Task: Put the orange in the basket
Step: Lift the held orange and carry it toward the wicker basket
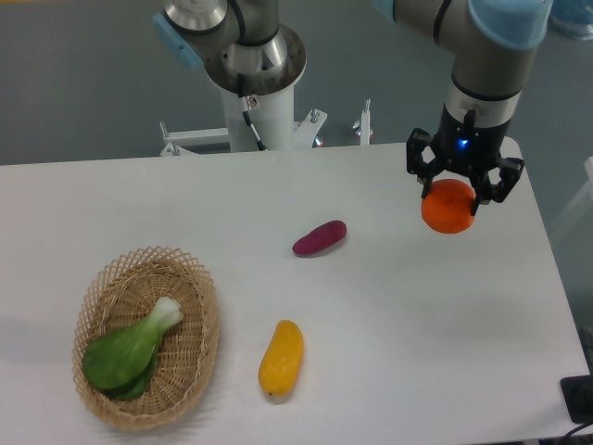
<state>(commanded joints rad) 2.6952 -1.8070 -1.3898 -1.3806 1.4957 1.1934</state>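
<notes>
The arm [482,37] is cut off by the top edge of the frame; only its lower segment and wrist are visible. The upper part of the orange [448,208] is hidden between the gripper [451,193] fingers, and the orange is held up off the table [417,315]. A dark object [579,399] at the lower right corner is cut off and cannot be identified.

The gripper is closed on the orange, with one finger at each side of the fruit. The orange is held directly below the wrist, near the far right edge of the table.

The basket [199,357] stands at the near left, well apart from the orange, and contains a leafy green vegetable [130,350]. A purple vegetable [320,238] and a yellow fruit [282,358] lie between them.
</notes>
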